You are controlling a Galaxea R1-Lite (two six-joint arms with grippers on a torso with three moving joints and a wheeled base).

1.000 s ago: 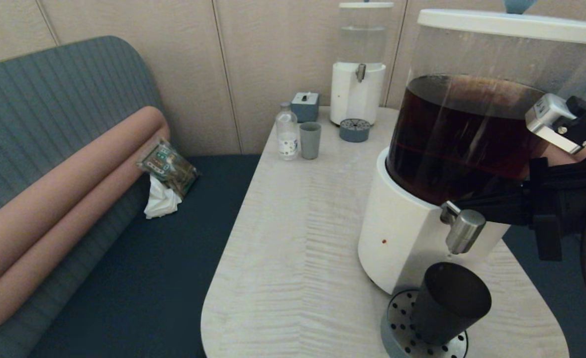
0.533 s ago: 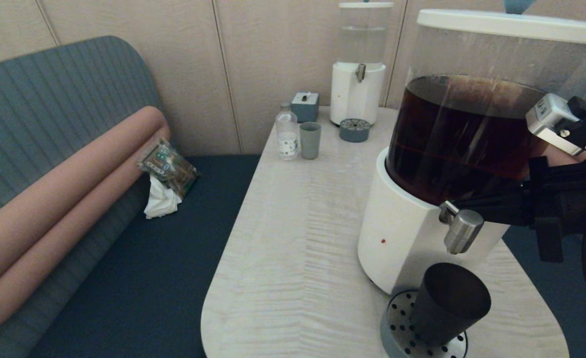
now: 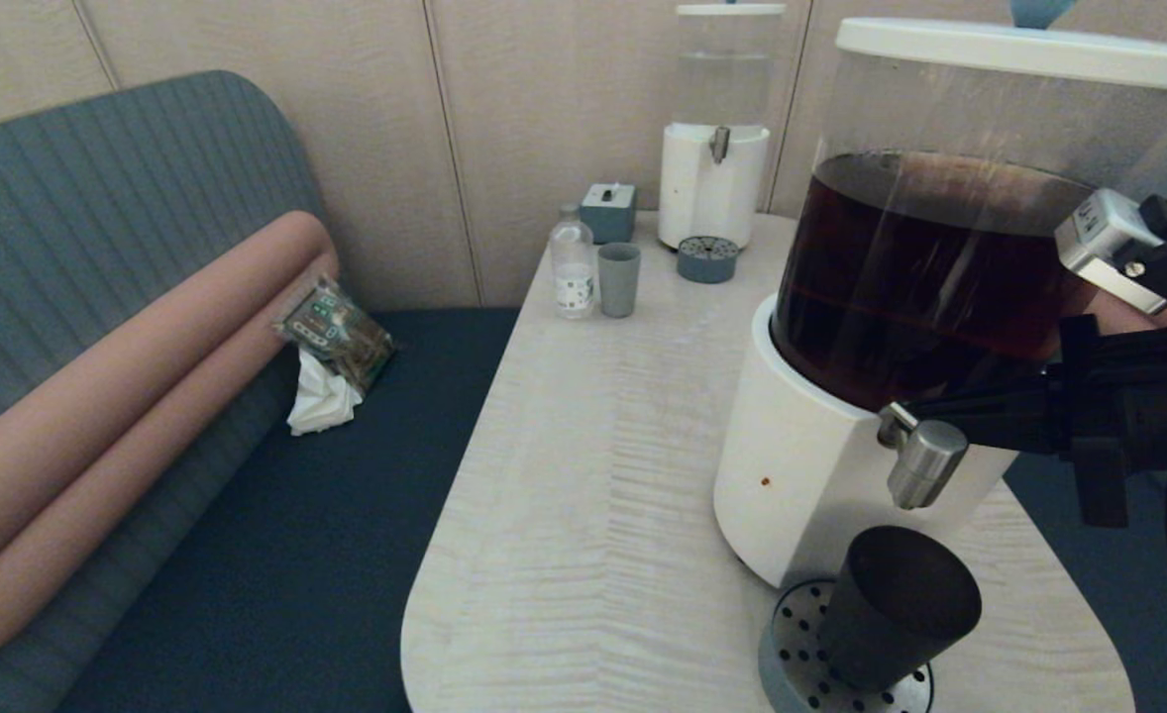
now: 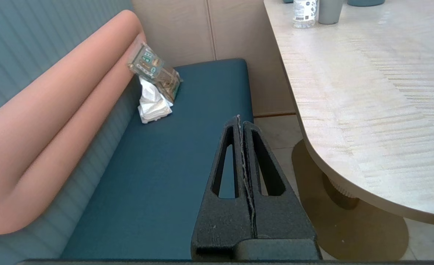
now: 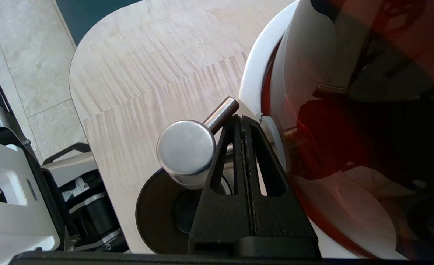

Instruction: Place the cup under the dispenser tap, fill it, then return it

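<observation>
Two grippers, both with fingers pressed together and holding nothing, are what you have here. Your right gripper reaches in beside the big dispenser, its tips just behind the dispenser tap at the lever. Directly below that tap, the cup stands on the perforated drip tray. Your left gripper hangs parked over the bench seat, well away from the dispenser.

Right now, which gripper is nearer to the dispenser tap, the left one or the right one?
The right. The right gripper, fingers shut, sits right beside the dispenser tap, above the cup. The left gripper, also shut, hangs off the table, over the bench seat.
</observation>
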